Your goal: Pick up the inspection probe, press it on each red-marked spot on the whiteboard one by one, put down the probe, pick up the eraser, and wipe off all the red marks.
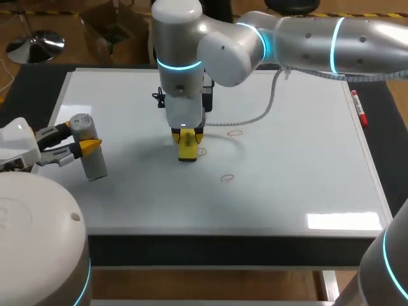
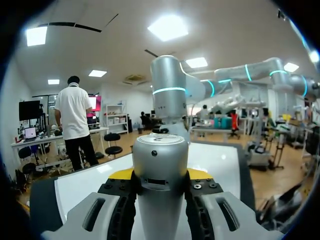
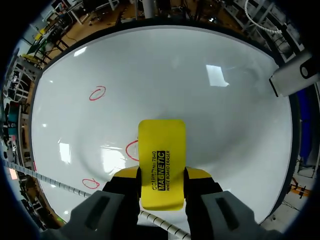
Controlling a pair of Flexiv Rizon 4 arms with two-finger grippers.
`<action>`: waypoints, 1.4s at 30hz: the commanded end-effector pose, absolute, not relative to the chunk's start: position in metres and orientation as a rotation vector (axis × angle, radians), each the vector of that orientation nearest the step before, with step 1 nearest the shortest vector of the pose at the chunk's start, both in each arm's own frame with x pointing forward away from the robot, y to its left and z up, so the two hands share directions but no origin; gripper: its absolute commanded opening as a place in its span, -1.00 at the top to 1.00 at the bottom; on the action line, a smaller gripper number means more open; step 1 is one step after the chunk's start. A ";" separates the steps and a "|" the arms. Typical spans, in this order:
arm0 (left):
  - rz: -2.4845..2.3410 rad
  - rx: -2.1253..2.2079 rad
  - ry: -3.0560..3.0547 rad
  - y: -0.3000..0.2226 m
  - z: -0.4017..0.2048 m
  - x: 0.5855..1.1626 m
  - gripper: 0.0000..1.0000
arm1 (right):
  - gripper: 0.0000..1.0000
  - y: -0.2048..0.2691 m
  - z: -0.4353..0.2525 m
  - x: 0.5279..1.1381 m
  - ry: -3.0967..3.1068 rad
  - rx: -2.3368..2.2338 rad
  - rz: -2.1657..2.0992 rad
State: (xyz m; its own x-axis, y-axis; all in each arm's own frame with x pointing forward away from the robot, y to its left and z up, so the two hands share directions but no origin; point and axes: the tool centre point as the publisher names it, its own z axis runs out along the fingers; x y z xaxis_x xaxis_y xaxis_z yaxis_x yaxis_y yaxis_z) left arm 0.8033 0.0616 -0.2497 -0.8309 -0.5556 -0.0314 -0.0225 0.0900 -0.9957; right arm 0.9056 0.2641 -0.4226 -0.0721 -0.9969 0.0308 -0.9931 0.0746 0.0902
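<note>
The silver cylindrical probe (image 1: 91,159) stands upright over the left part of the whiteboard (image 1: 293,178). My left gripper (image 1: 79,138) is shut on the probe (image 2: 160,165), one finger on each side. My right gripper (image 1: 187,134), reaching in to the board's middle, is shut on the yellow eraser (image 1: 187,148), which is held down at the board. The eraser (image 3: 161,162) partly covers one red circle (image 3: 131,149). Two other red circles (image 3: 97,93) (image 3: 90,183) lie uncovered. From above the three marks show at the eraser (image 1: 202,152), behind it (image 1: 235,133) and in front of it (image 1: 227,178).
A red marker pen (image 1: 359,109) lies along the board's right edge. The right arm's coiled cable (image 1: 245,120) hangs over the board behind the eraser. The board's front right part is bare.
</note>
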 end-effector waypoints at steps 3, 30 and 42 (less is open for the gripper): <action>-1.790 -0.567 1.972 0.061 -0.249 0.803 1.00 | 1.00 0.263 -0.427 0.906 -2.235 2.068 -0.073; -1.790 -0.567 1.972 0.061 -0.249 0.803 1.00 | 1.00 0.202 -0.437 0.893 -2.326 1.905 -0.050; -1.790 -0.567 1.972 0.061 -0.249 0.803 1.00 | 1.00 0.186 -0.423 0.893 -2.372 1.876 -0.026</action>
